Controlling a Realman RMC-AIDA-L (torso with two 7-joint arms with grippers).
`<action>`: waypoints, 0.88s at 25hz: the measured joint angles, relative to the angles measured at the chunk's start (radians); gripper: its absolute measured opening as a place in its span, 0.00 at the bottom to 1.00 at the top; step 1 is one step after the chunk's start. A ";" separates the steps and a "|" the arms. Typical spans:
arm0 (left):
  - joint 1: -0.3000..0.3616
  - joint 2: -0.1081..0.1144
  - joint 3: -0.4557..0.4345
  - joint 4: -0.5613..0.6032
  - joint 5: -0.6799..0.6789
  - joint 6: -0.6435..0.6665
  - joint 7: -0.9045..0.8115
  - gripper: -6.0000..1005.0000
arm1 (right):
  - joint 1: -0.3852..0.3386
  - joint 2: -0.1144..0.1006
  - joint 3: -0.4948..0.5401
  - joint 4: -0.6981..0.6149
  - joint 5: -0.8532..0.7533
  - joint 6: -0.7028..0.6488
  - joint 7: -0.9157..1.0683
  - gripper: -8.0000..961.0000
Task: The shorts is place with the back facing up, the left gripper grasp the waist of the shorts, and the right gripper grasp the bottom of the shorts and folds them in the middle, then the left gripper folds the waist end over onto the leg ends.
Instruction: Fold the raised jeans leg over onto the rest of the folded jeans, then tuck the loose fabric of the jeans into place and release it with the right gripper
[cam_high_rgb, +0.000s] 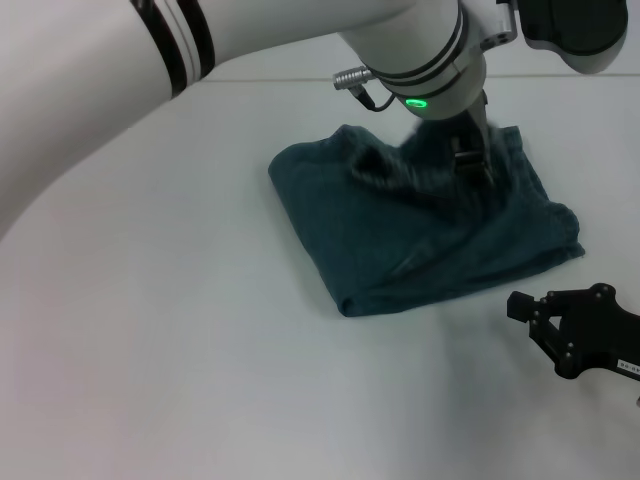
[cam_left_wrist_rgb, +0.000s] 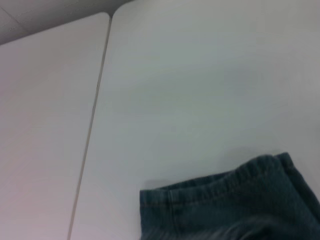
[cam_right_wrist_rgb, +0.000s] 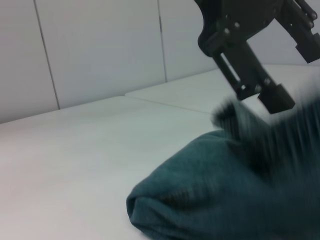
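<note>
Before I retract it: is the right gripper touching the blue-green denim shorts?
Apart. Head view shows bare white table between the right gripper and the blue-green denim shorts.

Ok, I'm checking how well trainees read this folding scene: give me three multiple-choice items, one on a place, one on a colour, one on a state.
1. Where is the right gripper relative to the shorts? A on them; B beside them, over the table; C out of view.
2. The shorts' colour? A red; B white; C blue-green.
3. The shorts lie: A folded over; B spread flat; C off the table.
Key: B, it sits clear of the cloth; C, faded denim; A, doubled layers under the left gripper.
</note>
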 joint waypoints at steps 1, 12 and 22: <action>-0.002 0.000 -0.002 0.000 0.012 0.008 -0.004 0.65 | 0.004 -0.001 0.000 -0.001 0.000 -0.001 0.001 0.01; 0.191 0.000 -0.079 0.227 0.057 -0.021 -0.017 0.92 | -0.018 -0.004 0.003 -0.113 -0.004 -0.075 0.074 0.01; 0.664 -0.002 -0.317 0.412 -0.501 -0.070 0.389 0.93 | -0.073 0.035 0.022 -0.597 -0.126 -0.210 0.455 0.01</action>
